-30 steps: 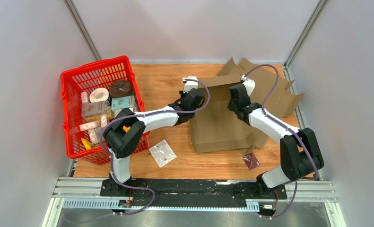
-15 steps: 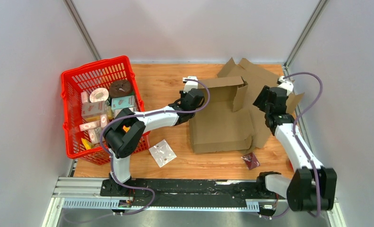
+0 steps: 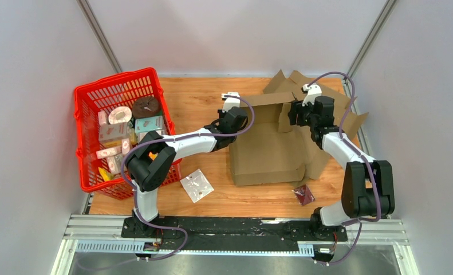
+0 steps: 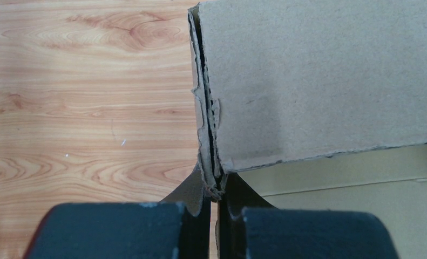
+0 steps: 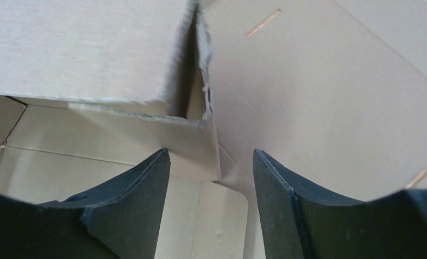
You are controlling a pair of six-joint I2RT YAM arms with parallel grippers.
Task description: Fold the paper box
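Item under inspection: a brown corrugated cardboard box [image 3: 267,150], partly erected, is found lying on the light wooden table [image 3: 195,96], right of centre. Its base panel is laid flat. A rear wall is raised along the far edge, and further flaps are spread flat toward the right rear corner of the table.

Left gripper [image 4: 214,200]: the jaws are found together, clamped on the frayed, layered corner edge at the left end of the raised rear wall. In the left wrist view the cardboard layers are seen pinched between the two dark fingers [image 4: 119,229], with bare table to the left of that corner.

Right gripper [image 5: 211,156]: the jaws are found apart. The right end corner of the raised wall is placed in the gap between the two dark fingers [image 5: 138,189]. Contact between either finger and the cardboard cannot be confirmed. In the overhead view this gripper is seen at the right end of the rear wall, pointed leftward.

Other items noted: a red plastic basket [image 3: 118,77] filled with assorted packaged goods is stood at the left side of the table. A small pale clear packet [image 3: 196,184] is laid near the front edge, left of the box. A small dark maroon packet [image 3: 304,195] is laid just beside the box's near right corner.
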